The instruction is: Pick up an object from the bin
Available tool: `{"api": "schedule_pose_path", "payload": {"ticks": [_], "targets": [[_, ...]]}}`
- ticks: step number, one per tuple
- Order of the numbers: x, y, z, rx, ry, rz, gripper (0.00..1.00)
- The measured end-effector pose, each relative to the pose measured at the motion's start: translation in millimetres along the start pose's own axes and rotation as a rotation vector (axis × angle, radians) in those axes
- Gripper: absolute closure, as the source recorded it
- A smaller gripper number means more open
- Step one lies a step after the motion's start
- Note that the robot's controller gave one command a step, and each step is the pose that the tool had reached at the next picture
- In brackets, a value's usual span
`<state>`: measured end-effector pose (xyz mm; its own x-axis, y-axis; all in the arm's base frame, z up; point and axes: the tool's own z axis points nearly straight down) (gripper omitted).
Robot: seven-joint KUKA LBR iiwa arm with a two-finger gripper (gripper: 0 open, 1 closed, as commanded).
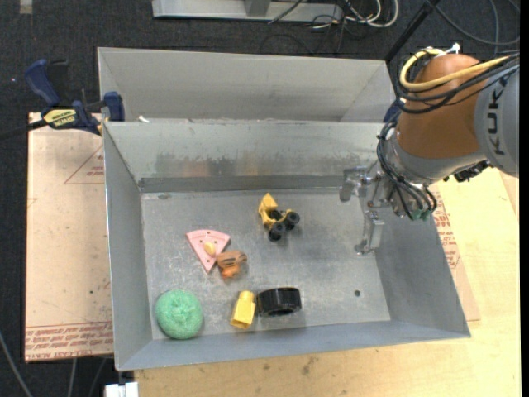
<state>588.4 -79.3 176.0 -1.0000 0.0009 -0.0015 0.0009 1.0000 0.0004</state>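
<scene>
Nothing is picked yet. The gripper (364, 240) hangs over bare floor well to the right of the yellow toy truck (277, 217), apparently empty. I cannot tell whether it is parted or clenched. The truck lies nearest; descent, grasp and lift remain.

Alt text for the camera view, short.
The gripper hangs over bare floor at the right of the grey bin, apart from every thing in it. To its left lie a yellow toy vehicle, a pink wedge, a small orange piece, a yellow block, a black ring and a green ball.
</scene>
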Motion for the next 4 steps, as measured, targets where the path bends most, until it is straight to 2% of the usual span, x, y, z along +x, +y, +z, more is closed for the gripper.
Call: {"api": "schedule_pose_path", "payload": {"ticks": [1, 2, 3, 4], "targets": [[-6.8, 23.5, 40.8, 0.002, -0.009, 0.002, 0.0], [-5.3, 53.3, 68.6, -0.002, 0.006, 0.011, 0.0], [-40.2, 88.3, 83.5, 0.0, -0.004, -0.139, 0.0], [-28.6, 114.0, 103.9, -0.001, -0.001, -0.26, 1.0]]}}
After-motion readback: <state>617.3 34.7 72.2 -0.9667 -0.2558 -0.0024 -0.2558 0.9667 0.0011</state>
